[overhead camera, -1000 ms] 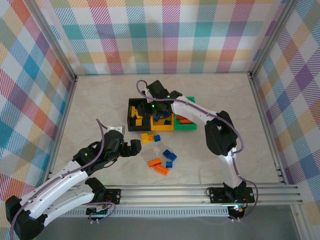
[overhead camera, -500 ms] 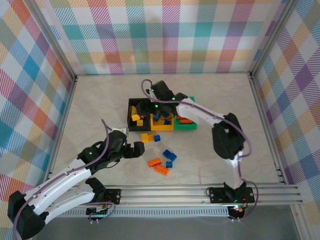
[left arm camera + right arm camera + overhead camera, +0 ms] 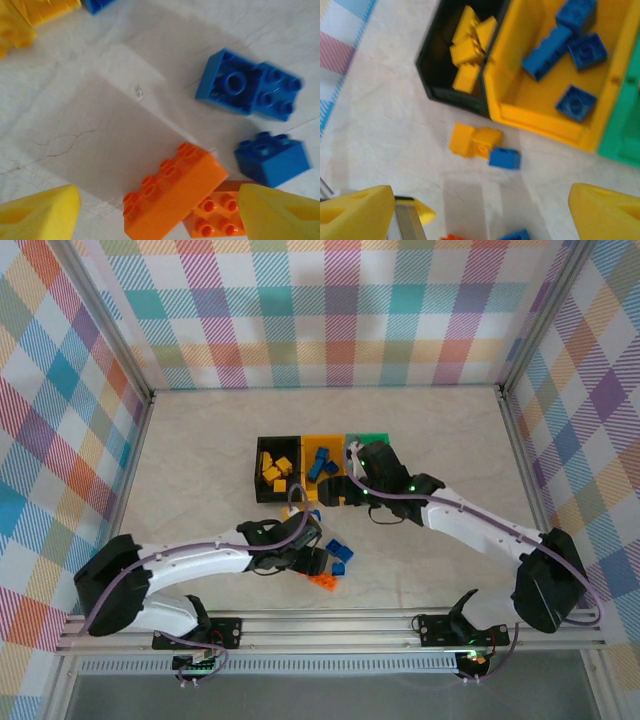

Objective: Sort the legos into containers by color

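Observation:
My left gripper (image 3: 160, 215) (image 3: 314, 562) hangs open over a long orange brick (image 3: 172, 197), which leans on another long orange brick (image 3: 215, 221); its yellow fingertips (image 3: 40, 212) stand either side. Three blue bricks (image 3: 247, 85) lie just beyond. The black bin (image 3: 266, 485) (image 3: 432, 75) holds yellow bricks (image 3: 467, 42), and the yellow-orange bin (image 3: 322, 448) (image 3: 520, 85) holds blue bricks (image 3: 570, 50). The right arm hides most of the green bin (image 3: 372, 437) (image 3: 625, 135). My right gripper (image 3: 345, 498) (image 3: 480, 215) is open and empty in front of the bins, above two loose yellow bricks (image 3: 475, 142) and a blue one (image 3: 504, 158).
Plaid walls close the table in on the left, back and right. A metal rail (image 3: 400, 625) runs along the near edge. Bare tabletop (image 3: 200, 450) stretches left of the bins and to the right (image 3: 470, 460).
The right arm has drawn back from over the black and yellow-orange bins toward the near right. The left arm has swung right, bringing its gripper over the orange bricks.

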Robot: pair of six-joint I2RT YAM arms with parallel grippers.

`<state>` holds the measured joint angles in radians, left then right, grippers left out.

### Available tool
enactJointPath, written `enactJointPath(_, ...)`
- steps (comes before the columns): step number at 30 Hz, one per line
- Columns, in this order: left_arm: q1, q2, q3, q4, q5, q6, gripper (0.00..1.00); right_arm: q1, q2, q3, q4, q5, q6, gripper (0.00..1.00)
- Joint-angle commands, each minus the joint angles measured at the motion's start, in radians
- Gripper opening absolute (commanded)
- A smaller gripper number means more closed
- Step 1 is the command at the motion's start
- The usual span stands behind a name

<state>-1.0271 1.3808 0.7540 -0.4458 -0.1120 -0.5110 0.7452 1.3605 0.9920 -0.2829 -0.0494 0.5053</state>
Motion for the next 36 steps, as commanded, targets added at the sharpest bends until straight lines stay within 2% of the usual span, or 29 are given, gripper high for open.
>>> enactJointPath(1,-0.039,0.041,0.046,-0.045,-0.056,0.037,0.79,-0.006,-0.07,-0.054,0.015,0.029,0.022,0.9)
enactJointPath(7,-0.043,0.087,0.041,-0.048,-0.082,0.033,0.72,-0.012,-0.11,-0.095,0.02,0.036,0.016,0.91)
enactJointPath(11,-0.037,0.11,0.051,-0.063,-0.136,0.025,0.61,-0.015,-0.119,-0.105,0.031,0.03,0.016,0.91)
enactJointPath(17,-0.024,0.146,0.078,-0.085,-0.122,0.038,0.54,-0.017,-0.135,-0.118,0.039,0.029,0.019,0.91)
enactJointPath(21,-0.024,0.164,0.087,-0.108,-0.12,0.039,0.42,-0.021,-0.141,-0.128,0.042,0.031,0.024,0.91)
enactJointPath(26,-0.024,0.142,0.095,-0.131,-0.123,0.039,0.36,-0.026,-0.147,-0.131,0.049,0.029,0.025,0.91)
enactJointPath(31,-0.016,0.136,0.095,-0.169,-0.156,0.038,0.36,-0.029,-0.145,-0.126,0.049,0.023,0.025,0.91)
enactJointPath(34,-0.012,0.133,0.087,-0.149,-0.131,0.047,0.34,-0.03,-0.146,-0.13,0.05,0.024,0.027,0.91)
enactJointPath(36,-0.012,0.133,0.084,-0.129,-0.106,0.046,0.3,-0.031,-0.147,-0.131,0.051,0.023,0.029,0.91)
